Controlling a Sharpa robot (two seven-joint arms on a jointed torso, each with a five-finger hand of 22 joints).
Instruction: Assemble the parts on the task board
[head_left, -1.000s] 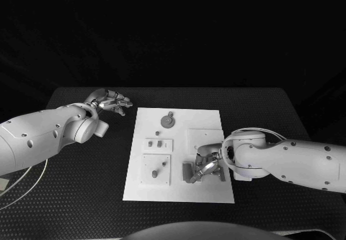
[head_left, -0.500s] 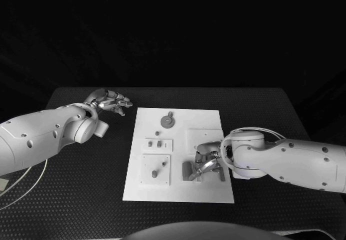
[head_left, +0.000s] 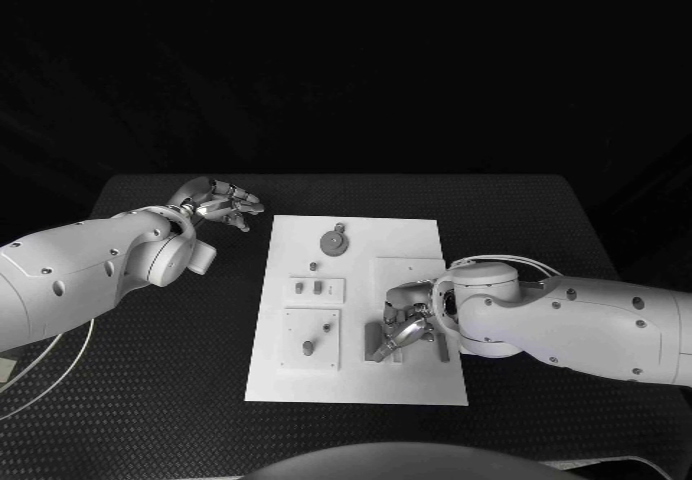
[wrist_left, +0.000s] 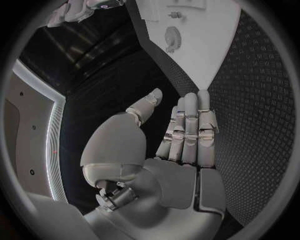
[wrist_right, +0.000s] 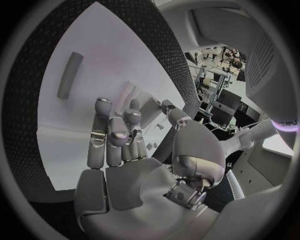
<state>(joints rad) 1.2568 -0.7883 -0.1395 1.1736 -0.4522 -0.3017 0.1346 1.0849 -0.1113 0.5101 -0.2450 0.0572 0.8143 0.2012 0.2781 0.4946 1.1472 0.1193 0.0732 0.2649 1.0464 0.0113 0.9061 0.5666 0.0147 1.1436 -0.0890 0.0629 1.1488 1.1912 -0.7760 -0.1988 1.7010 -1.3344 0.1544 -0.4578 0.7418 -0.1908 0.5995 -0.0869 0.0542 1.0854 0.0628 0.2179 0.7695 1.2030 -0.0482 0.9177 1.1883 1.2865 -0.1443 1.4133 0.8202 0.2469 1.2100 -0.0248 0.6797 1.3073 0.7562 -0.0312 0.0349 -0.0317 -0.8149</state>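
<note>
Left hand (head_left: 219, 203) hovers over bare table just off the board's far-left corner, holding nothing, fingers apart and lightly bent; in the left wrist view (wrist_left: 169, 145) they lie straight side by side, thumb out, pointing at the board edge.

Board (head_left: 418, 385) is a white plate, long axis running away from the robot. On it, left column: near plate with two pegs, one larger and one small; middle plate with two short pegs (head_left: 310, 288) upright; far end a round gear (head_left: 335, 243) lying flat.

Right half: a raised square (head_left: 411, 268) beyond the right hand. Right hand (head_left: 408, 322) hovers well above the board's near-right area, fingers partly open above a grey part (head_left: 379, 345), holding nothing. In the right wrist view the hand (wrist_right: 122, 145) points fingers at the board, and a long grey bar (wrist_right: 70, 75) lies flat beyond them, apart from the fingertips.
</note>
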